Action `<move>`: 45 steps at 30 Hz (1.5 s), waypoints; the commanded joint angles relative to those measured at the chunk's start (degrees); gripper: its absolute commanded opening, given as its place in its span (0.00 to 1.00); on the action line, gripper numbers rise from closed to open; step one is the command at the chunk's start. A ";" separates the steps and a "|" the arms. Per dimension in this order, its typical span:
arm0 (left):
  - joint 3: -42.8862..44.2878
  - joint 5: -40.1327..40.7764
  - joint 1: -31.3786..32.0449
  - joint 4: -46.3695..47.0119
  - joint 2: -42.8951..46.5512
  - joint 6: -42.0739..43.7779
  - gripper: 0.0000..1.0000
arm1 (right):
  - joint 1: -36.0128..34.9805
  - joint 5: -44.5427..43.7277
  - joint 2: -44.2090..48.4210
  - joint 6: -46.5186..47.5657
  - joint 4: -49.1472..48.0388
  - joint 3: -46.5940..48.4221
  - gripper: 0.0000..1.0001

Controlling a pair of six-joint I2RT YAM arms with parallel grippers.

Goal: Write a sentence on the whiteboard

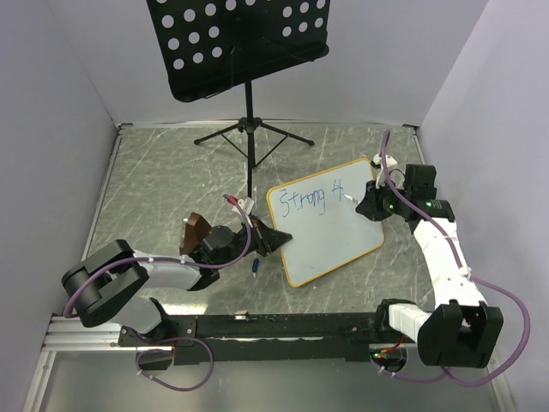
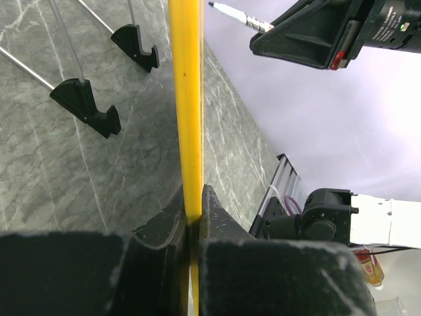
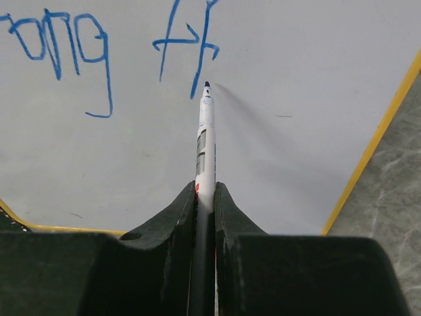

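Right tool (image 3: 206, 187), marker (image 3: 206, 131) tip just beside sentence (image 1: 313, 199) on whiteboard (image 3: 296, 99).

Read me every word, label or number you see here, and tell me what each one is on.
"Strong": blue handwriting on the whiteboard.
"th": blue, same board, just beyond the marker tip.
Marker's printed label: too small to read.
White lettering on the right gripper casing, left wrist view: cut off, unreadable.
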State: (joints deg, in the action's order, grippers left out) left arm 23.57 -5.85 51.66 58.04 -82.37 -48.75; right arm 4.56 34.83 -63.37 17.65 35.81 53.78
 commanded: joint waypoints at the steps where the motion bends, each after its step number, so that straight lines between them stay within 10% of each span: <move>1: 0.69 -1.62 -0.07 7.35 0.54 1.99 0.01 | 0.45 2.52 -0.70 -1.12 -3.47 3.35 0.00; 45: 1.21 -2.15 -0.33 7.61 -0.16 1.82 0.01 | 0.54 0.15 -3.07 -1.30 -3.47 4.31 0.00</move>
State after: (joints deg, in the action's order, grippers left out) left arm 23.57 -6.33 51.20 58.87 -83.15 -49.12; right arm 4.73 35.55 -65.36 17.76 35.51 53.71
